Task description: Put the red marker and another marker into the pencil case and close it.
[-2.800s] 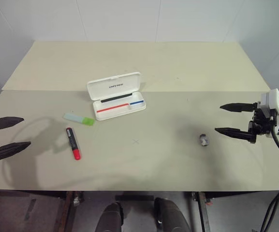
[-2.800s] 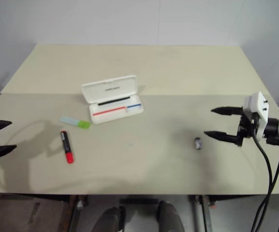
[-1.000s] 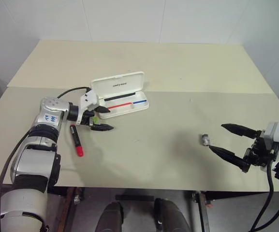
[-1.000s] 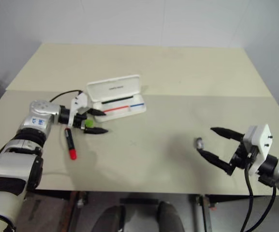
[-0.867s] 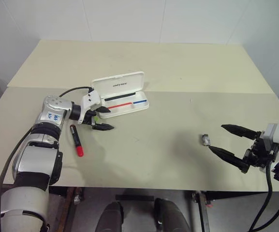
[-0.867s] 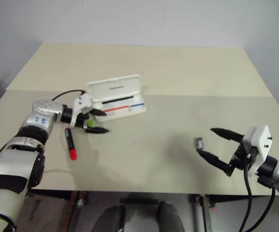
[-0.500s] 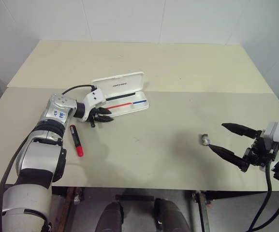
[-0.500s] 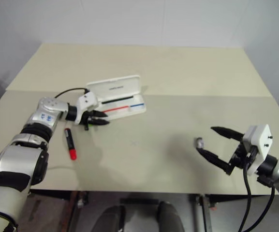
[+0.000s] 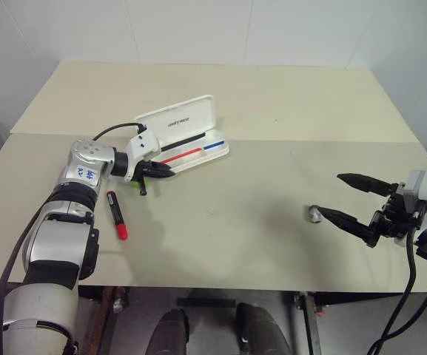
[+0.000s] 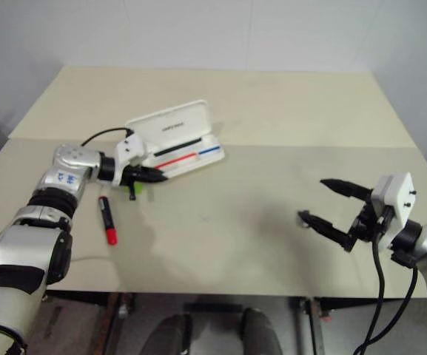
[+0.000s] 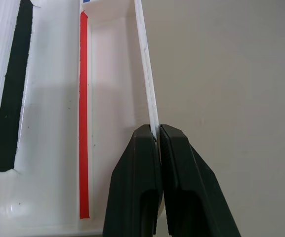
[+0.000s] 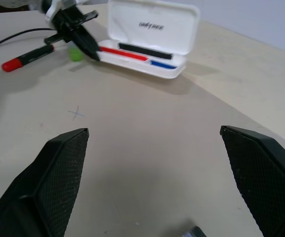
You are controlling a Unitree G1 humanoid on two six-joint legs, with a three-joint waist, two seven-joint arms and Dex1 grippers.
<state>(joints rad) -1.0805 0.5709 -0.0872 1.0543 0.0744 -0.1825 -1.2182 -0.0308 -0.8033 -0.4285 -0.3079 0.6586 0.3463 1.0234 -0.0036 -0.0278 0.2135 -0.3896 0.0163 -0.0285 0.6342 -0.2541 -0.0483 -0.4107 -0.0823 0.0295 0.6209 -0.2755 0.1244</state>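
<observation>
Since the earlier frames, the left hand (image 9: 163,170) has closed and the pencil case (image 9: 187,138) has turned on the worktop (image 9: 257,200), its left end now tilting toward the near side.

Nearest, the right hand (image 9: 343,197) is hovering at the worktop's right side with its fingers spread wide, grasping nothing; a small grey object (image 9: 314,214) is lying just beside its lower fingertip.

The red marker (image 9: 116,215) is lying on the worktop, left of centre.

Farther in, the left hand is pinching the front wall of the open pencil case, fingers clenched on its rim. The green highlighter (image 10: 134,194) is lying partly hidden under this hand.
</observation>
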